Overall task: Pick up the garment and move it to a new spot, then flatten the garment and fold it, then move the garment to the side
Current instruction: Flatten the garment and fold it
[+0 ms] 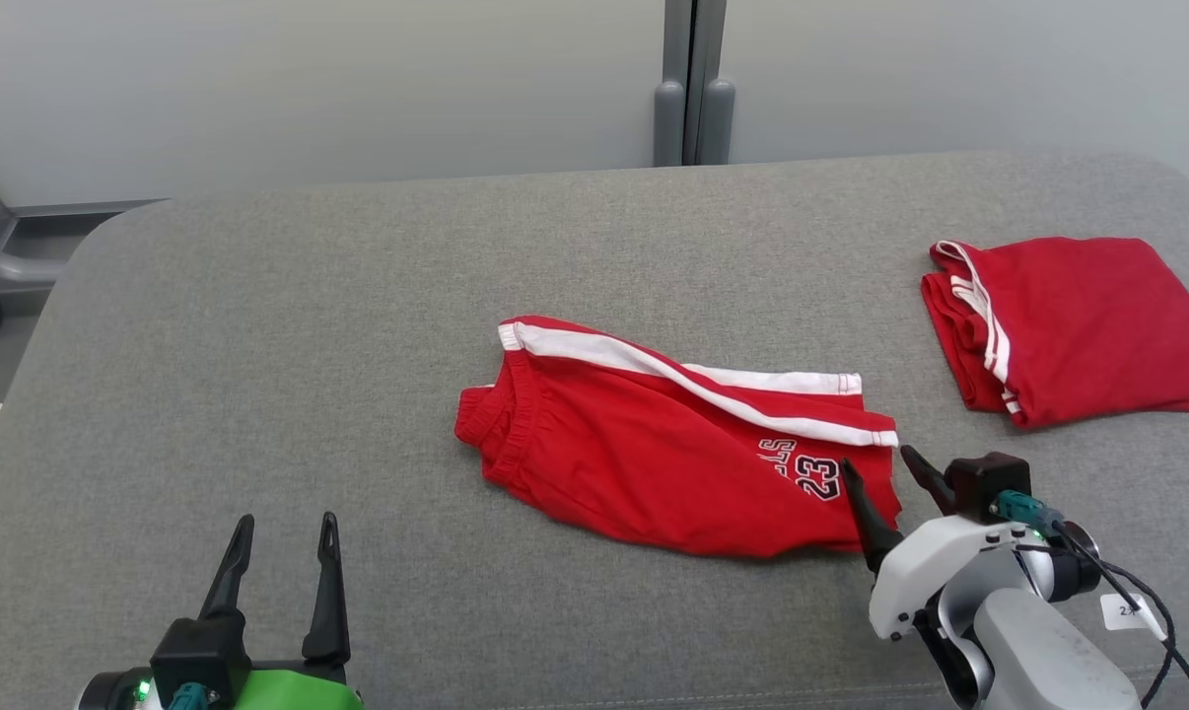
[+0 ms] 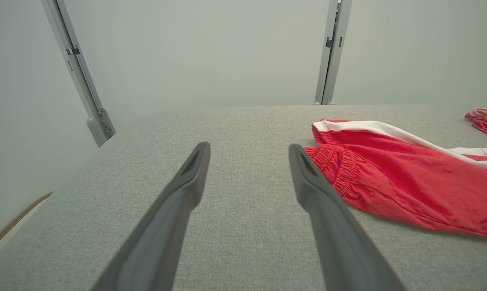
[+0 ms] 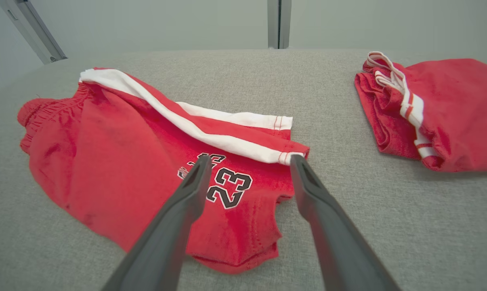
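Observation:
Red shorts (image 1: 654,444) with white side stripes and a black "23" print lie folded in half on the grey cushion, waistband to the left. In the right wrist view the shorts (image 3: 138,157) spread under the fingers, and the left wrist view has their waistband (image 2: 389,173) at the right. My right gripper (image 1: 875,463) is open just above the leg-hem end by the print, nothing between its fingers (image 3: 195,182). At the lower left my left gripper (image 1: 284,532) stands open over bare cushion, well short of the waistband.
A second red garment (image 1: 1068,325) with white stripes lies folded at the right edge of the cushion (image 1: 259,345), also visible in the right wrist view (image 3: 441,109). A grey wall and a vertical post (image 1: 691,89) rise behind the cushion.

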`<state>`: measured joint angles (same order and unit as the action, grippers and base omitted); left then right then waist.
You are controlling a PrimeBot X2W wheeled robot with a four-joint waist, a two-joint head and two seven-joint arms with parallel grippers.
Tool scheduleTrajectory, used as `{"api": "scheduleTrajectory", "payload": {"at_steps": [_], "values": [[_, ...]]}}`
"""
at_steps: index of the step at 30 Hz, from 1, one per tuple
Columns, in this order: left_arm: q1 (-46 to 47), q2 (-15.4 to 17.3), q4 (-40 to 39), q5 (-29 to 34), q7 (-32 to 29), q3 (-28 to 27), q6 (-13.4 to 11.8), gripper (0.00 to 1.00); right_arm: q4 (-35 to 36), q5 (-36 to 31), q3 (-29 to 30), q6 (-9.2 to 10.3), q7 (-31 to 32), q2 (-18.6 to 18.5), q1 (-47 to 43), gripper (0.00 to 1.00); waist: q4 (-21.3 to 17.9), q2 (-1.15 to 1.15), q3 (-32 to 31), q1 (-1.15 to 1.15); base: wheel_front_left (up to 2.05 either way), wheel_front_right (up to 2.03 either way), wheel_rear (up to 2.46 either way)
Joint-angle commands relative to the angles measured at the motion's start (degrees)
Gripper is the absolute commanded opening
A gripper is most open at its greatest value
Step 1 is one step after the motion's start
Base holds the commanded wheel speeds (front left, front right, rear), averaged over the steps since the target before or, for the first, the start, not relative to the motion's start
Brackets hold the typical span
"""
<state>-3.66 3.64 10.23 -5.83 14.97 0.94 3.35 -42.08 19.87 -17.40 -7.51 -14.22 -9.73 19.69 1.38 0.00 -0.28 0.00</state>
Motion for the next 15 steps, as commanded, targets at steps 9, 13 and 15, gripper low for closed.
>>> {"api": "scheduleTrajectory", "payload": {"at_steps": [9, 13, 15], "values": [[2.40, -0.19, 0.89, 0.19, 0.18, 1.14, 0.55, 1.00, -10.57, 3.36, -4.45, 0.06, -0.39, 0.55, 6.27, 0.00, 2.73, 0.00, 1.82, 0.00, 0.00, 0.00, 0.00], [2.63, -0.27, 0.92, 0.23, 0.18, 1.27, 0.49, 1.00, -14.51, 4.66, -5.65, 0.06, -0.53, 0.52, 8.00, 0.00, 3.65, 0.00, 2.41, 0.00, 0.00, 0.00, 0.00], [2.75, -0.29, 0.79, 0.36, 0.18, 1.37, 0.45, 1.00, -16.38, 5.14, -6.18, 0.06, -0.62, 0.42, 8.80, 0.00, 4.00, 0.00, 2.75, 0.00, 0.00, 0.00, 0.00]]}}
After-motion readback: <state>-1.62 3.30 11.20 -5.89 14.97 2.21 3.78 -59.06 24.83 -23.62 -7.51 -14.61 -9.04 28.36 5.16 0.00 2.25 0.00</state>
